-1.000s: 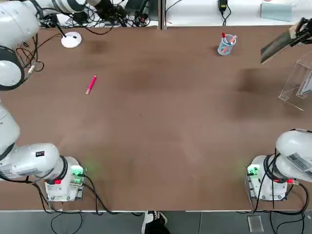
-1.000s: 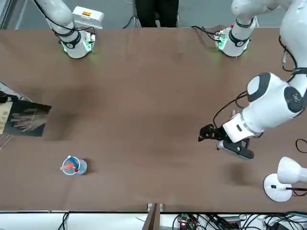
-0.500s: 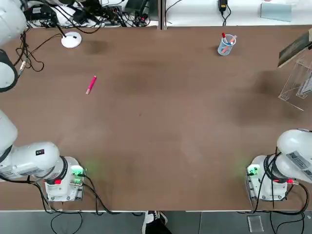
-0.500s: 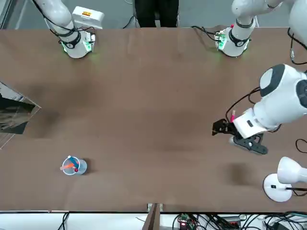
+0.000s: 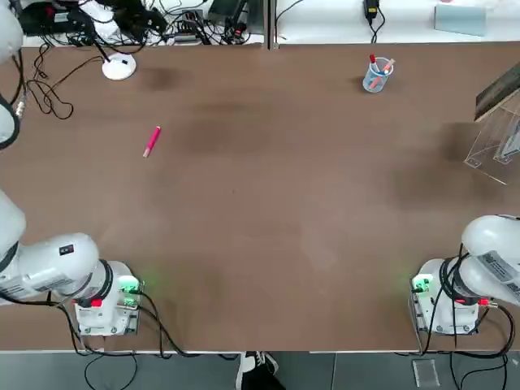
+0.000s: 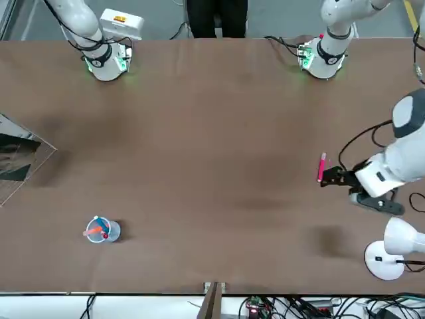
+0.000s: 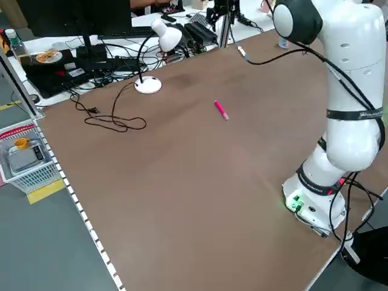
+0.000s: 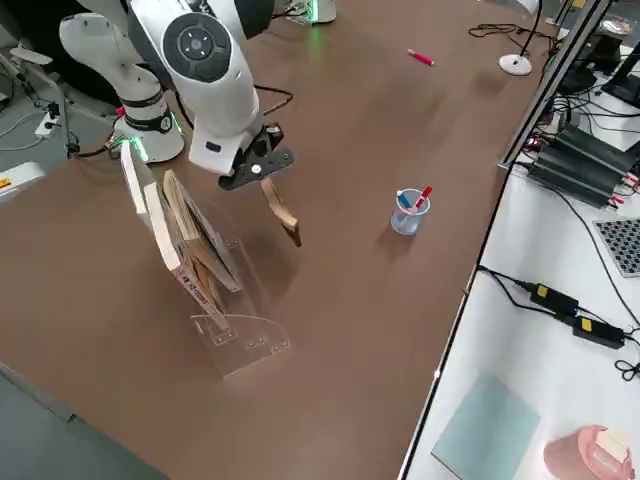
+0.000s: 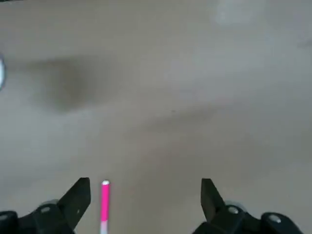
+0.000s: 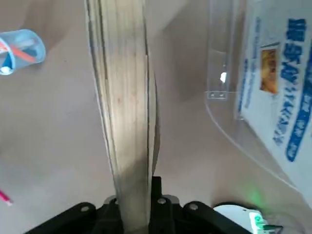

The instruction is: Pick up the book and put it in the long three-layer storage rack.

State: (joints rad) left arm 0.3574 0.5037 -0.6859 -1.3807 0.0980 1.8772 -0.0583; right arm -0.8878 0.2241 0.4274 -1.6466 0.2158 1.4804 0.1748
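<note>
Right pincer (image 8: 262,178) clamps the book (image 8: 281,212) edge-on, raised above the surface (image 8: 380,110) just beside the long three-layer storage rack (image 8: 222,300), cover mostly hidden. Left pincer (image 9: 141,197), fingers apart, hovers near a pink pen (image 9: 104,204).

Brown table (image 5: 268,203). Pink marker (image 5: 152,140). Clear, pale-blue cup (image 5: 376,77) holding red and orange pens. Transparent storage rack (image 8: 235,330), containing a white booklet (image 10: 273,87) with blue lettering. Book (image 10: 124,112): tan, streaked page edge; dark grey cover (image 6: 14,163). White desk lamp (image 5: 119,67). Black right gripper (image 10: 141,207); black left gripper (image 9: 141,204).
</note>
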